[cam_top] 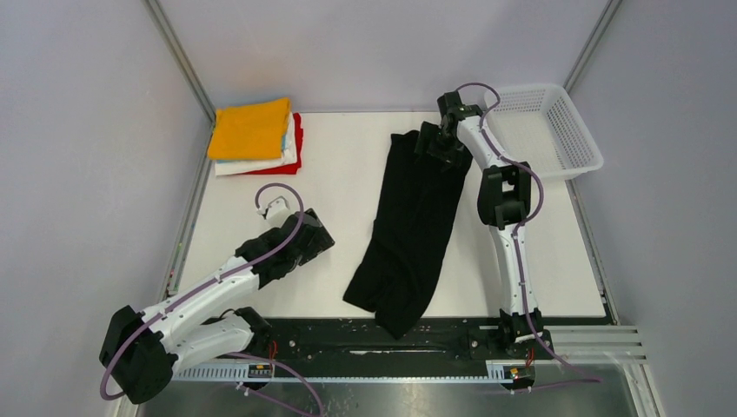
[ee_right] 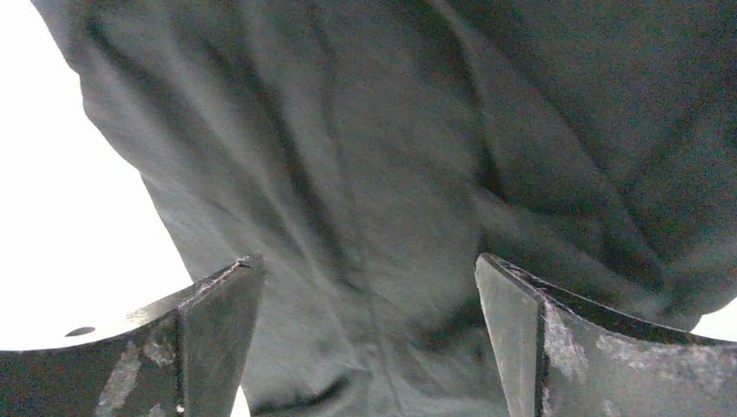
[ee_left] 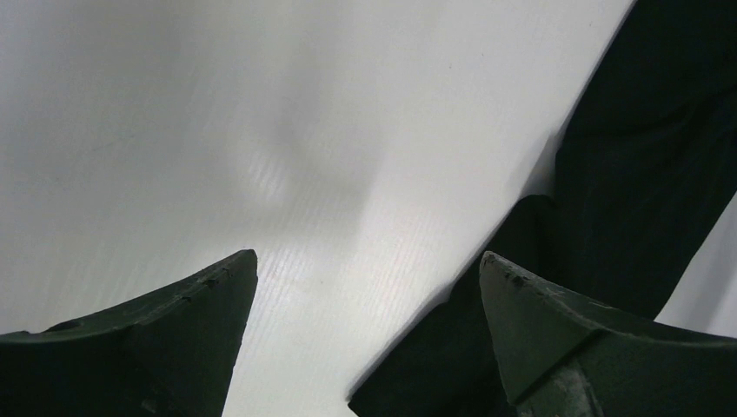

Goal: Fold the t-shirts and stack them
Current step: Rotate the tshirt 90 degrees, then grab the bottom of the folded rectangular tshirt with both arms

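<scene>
Nearest the overhead camera, we find the left arm (cam_top: 209,291) lying low over the table (cam_top: 339,165), apart from the black shirt (cam_top: 413,226). The shirt lies mid-table in a long crumpled strip. The right arm (cam_top: 513,252) reaches to its far end. Folded shirts (cam_top: 252,135) are stacked at the far left corner; a basket (cam_top: 556,130) sits far right.

Left wrist view: the left gripper (ee_left: 369,261) is spread wide over bare table, with the shirt edge just beside one finger.

Right wrist view: the right gripper (ee_right: 369,261) is spread, holding nothing, directly over rumpled cloth.

Caution: we judge that closing here could pinch several bunched layers together. The shirt would then lift as a clump and not open flat.
</scene>
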You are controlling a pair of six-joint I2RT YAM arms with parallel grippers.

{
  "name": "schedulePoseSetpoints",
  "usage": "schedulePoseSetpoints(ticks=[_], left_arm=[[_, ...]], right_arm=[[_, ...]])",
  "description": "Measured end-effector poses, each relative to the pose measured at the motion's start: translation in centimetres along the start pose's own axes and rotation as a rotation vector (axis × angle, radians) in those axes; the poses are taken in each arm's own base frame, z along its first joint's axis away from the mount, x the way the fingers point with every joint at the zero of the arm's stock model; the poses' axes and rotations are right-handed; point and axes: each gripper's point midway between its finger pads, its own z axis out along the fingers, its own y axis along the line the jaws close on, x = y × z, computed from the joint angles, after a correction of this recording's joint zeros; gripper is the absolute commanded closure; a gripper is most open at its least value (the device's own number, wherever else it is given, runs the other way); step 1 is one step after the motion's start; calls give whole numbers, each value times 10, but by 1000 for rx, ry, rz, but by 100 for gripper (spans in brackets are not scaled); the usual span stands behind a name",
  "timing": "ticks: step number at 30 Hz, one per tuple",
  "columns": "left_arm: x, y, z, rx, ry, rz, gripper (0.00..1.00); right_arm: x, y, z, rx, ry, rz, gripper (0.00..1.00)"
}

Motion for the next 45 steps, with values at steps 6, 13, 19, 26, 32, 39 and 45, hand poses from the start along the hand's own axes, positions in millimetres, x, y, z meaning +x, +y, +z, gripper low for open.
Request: schedulePoseSetpoints(ticks=[6,13,19,26,32,39,45], left_arm=[[-6,5,6,-19,-4,1,1],[24,5,20,1,118,39,1],[54,-11,29,74,263,85,1],[93,-33,29,178,412,158,20],[128,-36,11,220,483,275,41],[156,-32,-5,235,530,370,54],[162,-25,-11,216,531,386,54]], right_arm=[[-12,50,15,-174,-14,-34,1],[-24,100,23,-329,-81,-76,1],[-40,125,16,-434,-158,-119,1],[-45,123,6,-419,-195,-145,1],[-19,91,-63,-289,-208,-146,1],[37,49,-174,-268,-363,-125,1],[109,0,-157,-207,-296,-66,0]])
